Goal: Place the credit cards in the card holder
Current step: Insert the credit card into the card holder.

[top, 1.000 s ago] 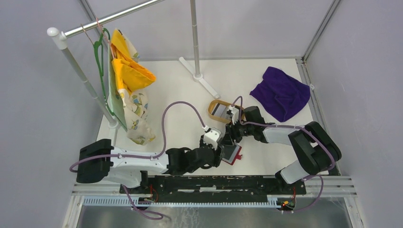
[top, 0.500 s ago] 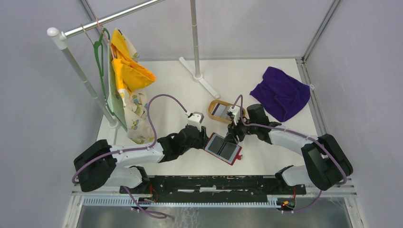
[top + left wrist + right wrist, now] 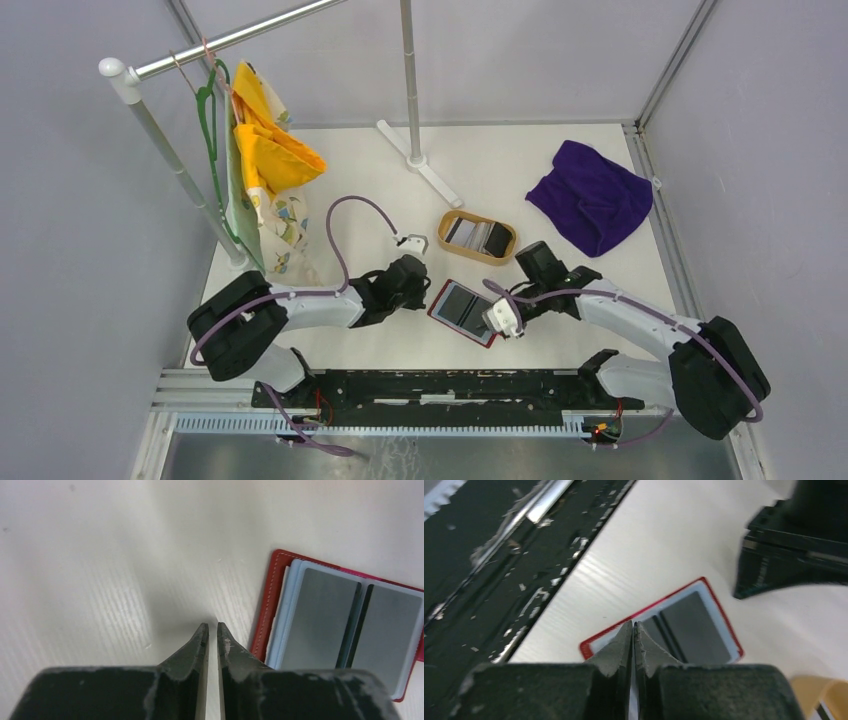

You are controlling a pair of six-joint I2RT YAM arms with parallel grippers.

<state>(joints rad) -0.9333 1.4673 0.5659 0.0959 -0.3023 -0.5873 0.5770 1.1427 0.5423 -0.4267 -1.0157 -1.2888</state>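
Card holder [image 3: 463,312] lies open and flat on the white table [image 3: 380,190], centre-near, with grey credit cards [image 3: 325,620] in both inner pockets. More cards [image 3: 478,236] sit in the oval wooden tray [image 3: 450,222] just beyond it. Left gripper [image 3: 210,626] is low, just left of the holder's red edge, its fingers almost together and empty. Right gripper [image 3: 633,624] is over the holder's near edge, fingers together and empty.

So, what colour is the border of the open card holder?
The card holder has a red border; the left wrist view shows it best.
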